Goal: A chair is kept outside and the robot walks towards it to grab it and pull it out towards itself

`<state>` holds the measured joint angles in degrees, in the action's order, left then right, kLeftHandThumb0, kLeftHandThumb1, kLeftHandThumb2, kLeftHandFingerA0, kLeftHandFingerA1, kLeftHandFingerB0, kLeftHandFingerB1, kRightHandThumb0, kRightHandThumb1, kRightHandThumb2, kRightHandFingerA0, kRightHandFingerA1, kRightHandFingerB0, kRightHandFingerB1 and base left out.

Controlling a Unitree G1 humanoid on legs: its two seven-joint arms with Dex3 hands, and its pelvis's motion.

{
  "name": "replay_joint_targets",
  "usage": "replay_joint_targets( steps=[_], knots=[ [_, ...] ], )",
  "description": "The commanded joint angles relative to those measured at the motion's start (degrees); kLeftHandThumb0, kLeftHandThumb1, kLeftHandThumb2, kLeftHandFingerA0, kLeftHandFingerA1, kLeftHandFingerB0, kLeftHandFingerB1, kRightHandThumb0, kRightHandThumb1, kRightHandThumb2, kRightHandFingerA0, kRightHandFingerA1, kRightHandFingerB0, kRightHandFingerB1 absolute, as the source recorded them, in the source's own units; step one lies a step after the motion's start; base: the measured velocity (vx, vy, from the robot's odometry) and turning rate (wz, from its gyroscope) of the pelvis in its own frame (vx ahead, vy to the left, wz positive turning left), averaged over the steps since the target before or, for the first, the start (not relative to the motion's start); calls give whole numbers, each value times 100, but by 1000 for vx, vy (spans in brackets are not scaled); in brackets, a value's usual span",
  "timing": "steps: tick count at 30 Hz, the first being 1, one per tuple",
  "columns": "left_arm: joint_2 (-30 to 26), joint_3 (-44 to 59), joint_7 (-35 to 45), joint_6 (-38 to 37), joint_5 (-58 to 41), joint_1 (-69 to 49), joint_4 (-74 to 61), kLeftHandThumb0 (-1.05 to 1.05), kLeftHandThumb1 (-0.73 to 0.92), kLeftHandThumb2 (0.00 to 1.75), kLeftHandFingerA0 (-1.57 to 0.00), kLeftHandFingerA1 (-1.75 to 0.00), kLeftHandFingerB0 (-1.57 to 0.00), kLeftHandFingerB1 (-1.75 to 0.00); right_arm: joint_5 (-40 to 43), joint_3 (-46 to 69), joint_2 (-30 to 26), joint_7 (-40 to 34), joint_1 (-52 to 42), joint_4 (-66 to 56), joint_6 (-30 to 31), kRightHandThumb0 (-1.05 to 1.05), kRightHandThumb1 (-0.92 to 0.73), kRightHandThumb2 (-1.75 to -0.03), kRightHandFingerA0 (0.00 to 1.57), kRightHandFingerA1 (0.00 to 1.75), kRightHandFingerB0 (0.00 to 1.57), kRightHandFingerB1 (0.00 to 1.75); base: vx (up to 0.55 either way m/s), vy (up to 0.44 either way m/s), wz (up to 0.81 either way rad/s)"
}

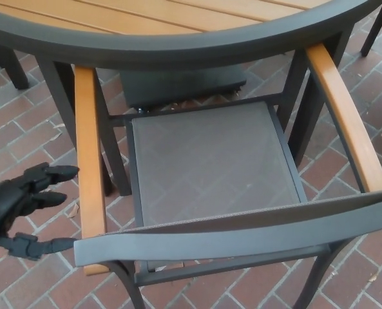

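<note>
A dark metal chair with a grey mesh seat (213, 161) is tucked partly under a round table (178, 45). Its grey backrest band (242, 235) runs across the bottom of the head view. Two wooden armrests flank the seat, the left armrest (89, 161) and the right armrest (348, 116). My left hand (20, 206), black, hovers just left of the left armrest at its near end. Its fingers are spread apart and hold nothing. The thumb points toward the backrest's left corner. My right hand does not show.
The table has a wooden slatted top and a dark rim, with dark legs (62, 96) beside the chair. A dark base (178, 87) sits under the table. The ground is red brick paving (23, 135) with a few dry leaves.
</note>
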<state>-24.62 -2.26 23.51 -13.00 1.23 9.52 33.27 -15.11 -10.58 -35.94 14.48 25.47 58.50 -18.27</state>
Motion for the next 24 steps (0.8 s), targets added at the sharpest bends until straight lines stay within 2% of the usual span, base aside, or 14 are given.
replay_joint_targets(
  steps=[1, 6, 7, 8, 9, 11, 12, 13, 14, 15, 17, 18, 24],
  knots=[
    [71, -233, -54, 148, 309, 57, -255, -64, 33, 52, -13, -62, -12, -48, -189, -149, 277, -105, 5, -105, -157, -80, -49, -83, 0, 3, 0, 0, 0, 0, 0],
    [-24, -437, 429, -14, 212, -61, -538, -68, 33, 53, -10, -65, -9, -50, -214, -159, 300, -202, 36, -60, -215, -79, -47, -80, 0, 3, 0, 0, 0, 0, 0],
    [-58, -465, 459, 11, 234, -55, -613, -68, 34, 53, -10, -66, -10, -51, -205, -150, 303, -198, 68, -46, -203, -72, -36, -71, 0, 0, 0, 0, 0, 0, 0],
    [-79, -481, 473, 36, 247, -43, -657, -68, 34, 53, -10, -66, -10, -51, -198, -144, 303, -194, 89, -41, -191, -72, -36, -71, 0, 0, 0, 0, 0, 0, 0],
    [-150, -518, 586, 101, 213, -102, -840, -65, 26, 66, -7, -63, -9, -54, -197, -139, 310, -204, 123, -35, -182, -73, -39, -72, 0, 0, 0, 0, 0, 0, 0],
    [-215, -545, 711, 157, 154, -193, -1019, -65, 26, 66, -7, -63, -9, -54, -204, -142, 318, -223, 139, -33, -185, -73, -39, -72, 0, 0, 0, 0, 0, 0, 0],
    [-356, -608, 843, 198, 201, -217, -1190, -57, 26, 64, -6, -61, -8, -52, -186, -126, 319, -219, 157, -44, -185, -69, -35, -68, 0, 0, 0, 0, 0, 0, 0],
    [-494, -667, 970, 233, 247, -233, -1322, -49, 27, 62, -6, -58, -9, -50, -183, -118, 294, -220, 141, -66, -200, -80, -47, -82, 0, 4, 0, 0, 0, 0, 0],
    [-557, -694, 1030, 252, 262, -244, -1380, -49, 27, 62, -6, -58, -9, -50, -186, -118, 276, -223, 123, -78, -211, -80, -47, -82, 0, 4, 0, 0, 0, 0, 0],
    [-741, -663, 1171, 248, 237, -278, -1437, -43, 28, 61, -3, -54, -11, -47, -191, -122, 261, -219, 96, -85, -231, -78, -46, -80, 0, 4, 0, 0, 0, 0, 0],
    [-992, -612, 1342, 262, 176, -332, -1520, -43, 28, 61, -3, -54, -11, -47, -196, -130, 251, -213, 66, -87, -252, -78, -46, -80, 0, 4, 0, 0, 0, 0, 0],
    [-1164, -567, 1392, 315, 197, -329, -1602, -34, 33, 54, -3, -54, -13, -44, -198, -134, 264, -206, 86, -62, -213, -67, -36, -67, 0, 0, 0, 0, 0, 0, 0],
    [-1366, -556, 1565, 144, 182, -209, -1468, -39, 30, 57, -3, -53, -12, -44, -201, -140, 294, -193, 126, -26, -206, -66, -36, -66, 0, 0, 0, 0, 0, 0, 0]
  ],
)
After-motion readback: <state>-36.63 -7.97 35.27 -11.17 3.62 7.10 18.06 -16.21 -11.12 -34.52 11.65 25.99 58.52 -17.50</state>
